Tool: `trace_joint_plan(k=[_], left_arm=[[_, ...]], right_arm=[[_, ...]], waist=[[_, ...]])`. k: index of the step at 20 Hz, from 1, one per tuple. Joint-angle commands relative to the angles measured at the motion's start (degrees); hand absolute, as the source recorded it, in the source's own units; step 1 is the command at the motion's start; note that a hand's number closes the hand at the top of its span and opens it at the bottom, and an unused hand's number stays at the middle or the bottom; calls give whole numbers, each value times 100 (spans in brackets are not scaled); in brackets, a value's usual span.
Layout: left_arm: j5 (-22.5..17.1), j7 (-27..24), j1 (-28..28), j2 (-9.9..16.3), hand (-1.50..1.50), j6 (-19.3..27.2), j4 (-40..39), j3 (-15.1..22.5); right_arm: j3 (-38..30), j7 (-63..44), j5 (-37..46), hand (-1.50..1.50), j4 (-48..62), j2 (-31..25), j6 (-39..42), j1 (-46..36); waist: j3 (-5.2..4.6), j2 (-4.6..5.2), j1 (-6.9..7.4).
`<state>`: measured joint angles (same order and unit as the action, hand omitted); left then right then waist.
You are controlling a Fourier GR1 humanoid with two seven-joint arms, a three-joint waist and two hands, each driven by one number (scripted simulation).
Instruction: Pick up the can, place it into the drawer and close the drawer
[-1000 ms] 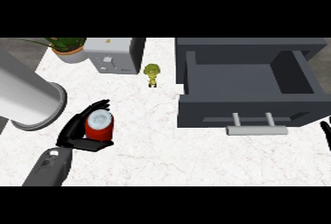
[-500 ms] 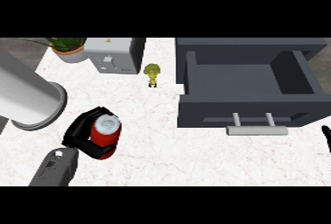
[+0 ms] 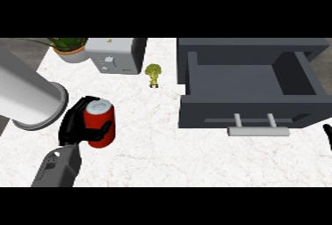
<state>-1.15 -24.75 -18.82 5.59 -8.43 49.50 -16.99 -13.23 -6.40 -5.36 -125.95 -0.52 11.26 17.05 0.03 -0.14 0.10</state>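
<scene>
A red can [image 3: 100, 124] with a silver top is tilted and lifted off the white marble counter at the left. My left hand [image 3: 79, 127] is curled round it, thumb across its front. The dark grey drawer [image 3: 250, 88] stands pulled open at the right, its inside bare, with a pale bar handle [image 3: 257, 130] on its front. Only a fingertip of my right hand [image 3: 328, 134] shows at the right edge.
A large white cylinder [image 3: 26, 96] lies at the left edge. At the back stand a potted plant [image 3: 68, 47], a grey toaster-like box [image 3: 117, 55] and a small green figure [image 3: 153, 74]. Open counter lies between the can and the drawer.
My left hand has lifted the can and turned it so that more of its red side shows. The drawer has not moved.
</scene>
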Motion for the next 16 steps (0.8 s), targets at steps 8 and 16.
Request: trace_joint_plan(k=[8,16], left_arm=[[-41,1297,148,-274,150,574,1971,656],[34,2265,-548,-556,150,1752,2813,1798]], right_arm=[[-97,157,-58,-150,-192,50,157,346],[-303,-166,-219,-150,-29,-185,-7,-247]], waist=[[-1,2,-28],[-2,8,-43]])
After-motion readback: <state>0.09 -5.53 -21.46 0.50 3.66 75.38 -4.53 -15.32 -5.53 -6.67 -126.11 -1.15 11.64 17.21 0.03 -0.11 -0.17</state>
